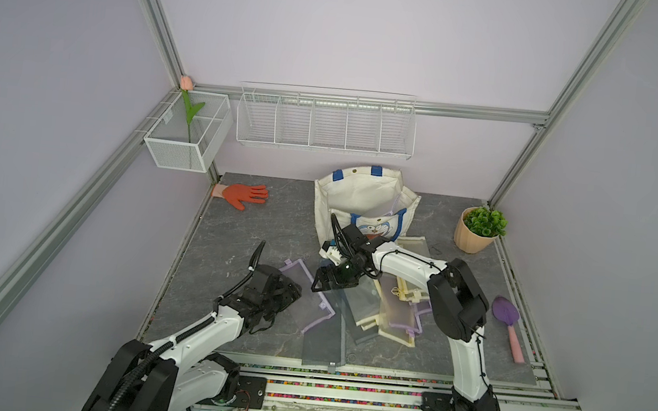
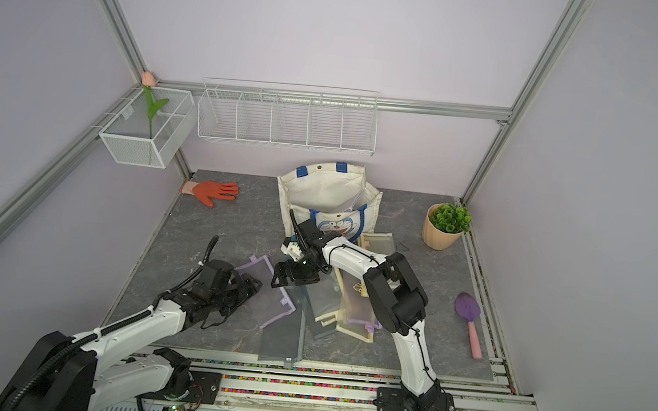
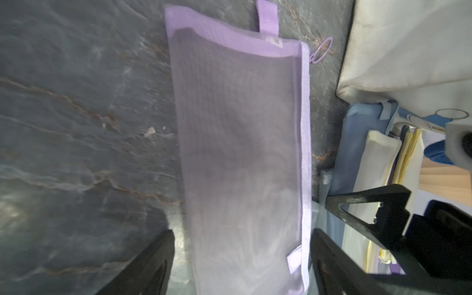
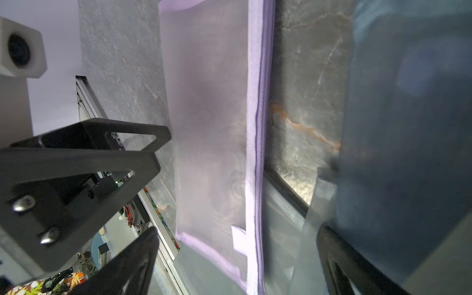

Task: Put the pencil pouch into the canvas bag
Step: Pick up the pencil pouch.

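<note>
Straddles the pencil pouch with left gripper spread; hangs right gripper spread over its zipper edge; bare table leftward

Left arm and right arm: smooth white shell links between bulky matte-black joint housings, each bolted to a flat black base plate. Black corrugated hose along the left arm, bound with a white tie near the wrist. Thin black cable strapped down the right arm's white link. Small green light glowing at the right wrist. Left claw and right claw black throughout, with flat fingers cut out as hollow triangles. Two silver round-head screws in the left claw's finger mount. White blocky camera housing with a dark round lens above that mount.
</note>
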You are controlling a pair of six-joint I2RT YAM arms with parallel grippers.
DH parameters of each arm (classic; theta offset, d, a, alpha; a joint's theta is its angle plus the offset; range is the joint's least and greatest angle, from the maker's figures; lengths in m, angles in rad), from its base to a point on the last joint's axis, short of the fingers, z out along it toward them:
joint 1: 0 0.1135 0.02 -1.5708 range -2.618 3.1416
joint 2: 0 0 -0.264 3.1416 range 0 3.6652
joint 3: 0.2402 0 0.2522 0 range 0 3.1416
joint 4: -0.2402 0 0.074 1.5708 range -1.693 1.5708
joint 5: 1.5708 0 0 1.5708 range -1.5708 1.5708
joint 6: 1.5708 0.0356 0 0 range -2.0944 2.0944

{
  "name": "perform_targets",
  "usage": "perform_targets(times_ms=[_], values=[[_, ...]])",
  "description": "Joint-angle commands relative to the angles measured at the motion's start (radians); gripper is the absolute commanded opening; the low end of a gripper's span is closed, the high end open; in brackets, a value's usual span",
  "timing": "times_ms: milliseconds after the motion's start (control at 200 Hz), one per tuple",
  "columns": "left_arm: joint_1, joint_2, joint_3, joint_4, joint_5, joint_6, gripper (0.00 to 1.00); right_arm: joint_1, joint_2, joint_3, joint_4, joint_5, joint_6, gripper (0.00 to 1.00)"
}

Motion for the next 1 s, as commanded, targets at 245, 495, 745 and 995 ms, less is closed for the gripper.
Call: perform_targets(times_ms=[245,495,745,995], values=[[0.008,0.181,-0.049,0.322,0.06,-0.118,0.66,0.013,0.068,0.016,0.012,-0.034,-0.015,0.74],[0.008,0.24,-0.039,0.485,0.081,-0.112,0.43,0.014,0.074,0.012,0.008,-0.034,-0.02,0.55],[0.007,0.159,-0.026,0.445,0.061,-0.072,0.11,0.013,0.046,0.013,-0.003,-0.019,-0.033,0.44],[0.008,-0.077,0.104,0.062,-0.049,0.095,0.0,0.008,-0.035,0.013,-0.036,0.009,-0.055,0.56]])
